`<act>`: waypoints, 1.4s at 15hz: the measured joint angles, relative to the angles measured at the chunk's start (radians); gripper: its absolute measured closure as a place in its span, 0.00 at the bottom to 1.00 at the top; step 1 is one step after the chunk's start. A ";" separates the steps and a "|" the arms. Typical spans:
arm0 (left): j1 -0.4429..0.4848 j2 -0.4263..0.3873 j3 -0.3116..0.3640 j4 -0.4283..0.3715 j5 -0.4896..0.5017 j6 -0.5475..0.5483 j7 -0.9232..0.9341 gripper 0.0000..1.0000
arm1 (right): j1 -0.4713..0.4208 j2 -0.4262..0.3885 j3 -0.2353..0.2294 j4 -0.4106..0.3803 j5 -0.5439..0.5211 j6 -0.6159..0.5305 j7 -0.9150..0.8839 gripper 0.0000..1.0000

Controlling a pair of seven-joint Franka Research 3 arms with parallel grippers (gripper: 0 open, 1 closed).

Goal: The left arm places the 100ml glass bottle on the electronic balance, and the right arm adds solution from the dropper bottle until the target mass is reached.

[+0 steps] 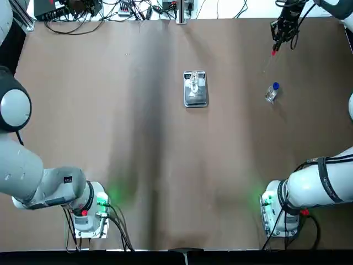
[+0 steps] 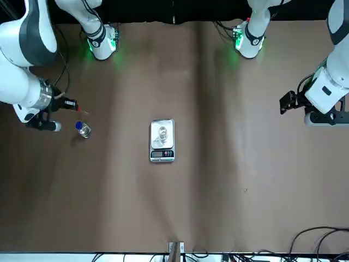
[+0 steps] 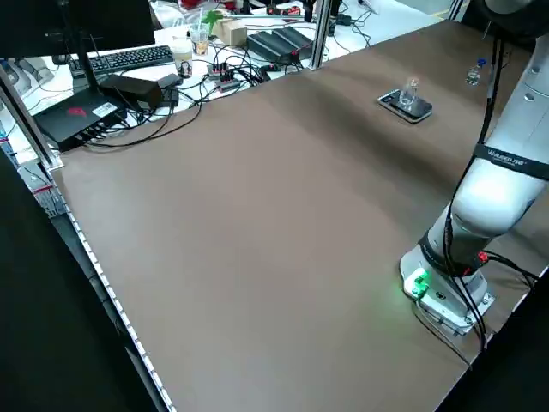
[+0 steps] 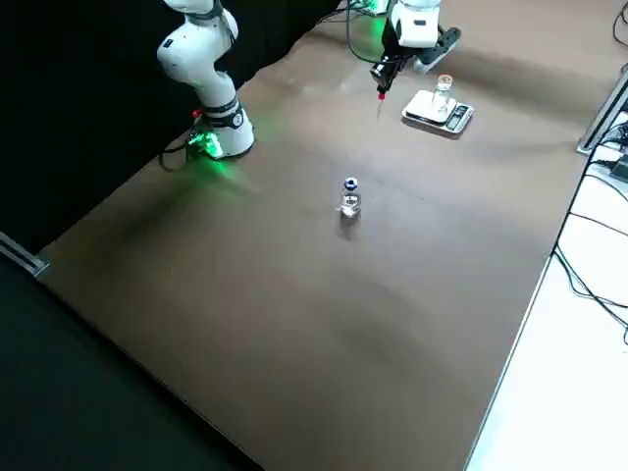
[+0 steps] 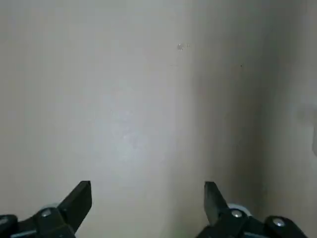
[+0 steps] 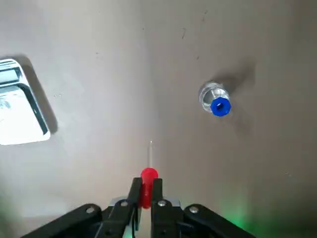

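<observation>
The electronic balance [image 1: 196, 98] lies mid-table with the clear 100ml glass bottle [image 1: 193, 84] upright on its steel plate. To its right stands the dropper bottle [image 1: 272, 92], showing its blue collar [image 6: 220, 106] with no dropper in it. My right gripper [image 1: 279, 40] hovers beyond that bottle near the far right edge, shut on the red-topped dropper [image 6: 148, 178], whose thin glass tip points down over bare table. The balance sits at the edge of the right wrist view [image 6: 22, 106]. My left gripper [image 5: 147, 191] is open with nothing in it, held over bare table at the left side [image 2: 287, 102].
Cables, a keyboard and boxes crowd the strip beyond the table's far edge [image 3: 223, 51]. Both arm bases [image 1: 91, 212] [image 1: 278, 212] glow green at the near edge. Cables lie by the left arm's base.
</observation>
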 joint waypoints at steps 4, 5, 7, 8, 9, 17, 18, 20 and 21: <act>0.002 0.000 0.000 0.000 0.000 0.000 0.000 0.00 | 0.053 0.000 0.001 0.013 0.015 0.001 0.089 0.89; 0.002 0.000 0.000 0.000 0.000 0.000 0.000 0.00 | 0.064 0.000 0.001 0.016 0.027 0.002 0.111 0.89; 0.002 0.000 0.000 0.000 0.000 0.000 0.001 0.00 | 0.080 0.000 0.002 0.024 0.039 0.002 0.145 0.89; 0.002 0.000 0.000 0.000 0.000 0.000 0.002 0.00 | 0.087 0.000 0.002 0.028 0.041 0.002 0.156 0.89; 0.002 0.000 0.000 0.000 0.000 0.000 0.004 0.00 | 0.094 0.000 0.002 0.032 0.042 0.002 0.167 0.89; 0.002 0.000 0.000 0.000 0.000 0.000 0.005 0.00 | 0.168 0.014 0.002 0.066 0.088 0.037 0.316 0.89; 0.002 0.000 0.000 0.000 0.000 0.000 0.005 0.00 | 0.176 0.019 0.002 0.067 0.089 0.052 0.341 0.89; 0.002 0.000 -0.001 -0.001 0.000 0.000 0.005 0.00 | 0.190 0.028 0.002 0.067 0.090 0.066 0.380 0.89; 0.002 0.000 -0.001 -0.001 0.000 0.000 0.005 0.00 | 0.199 0.033 0.002 0.069 0.091 0.069 0.392 0.89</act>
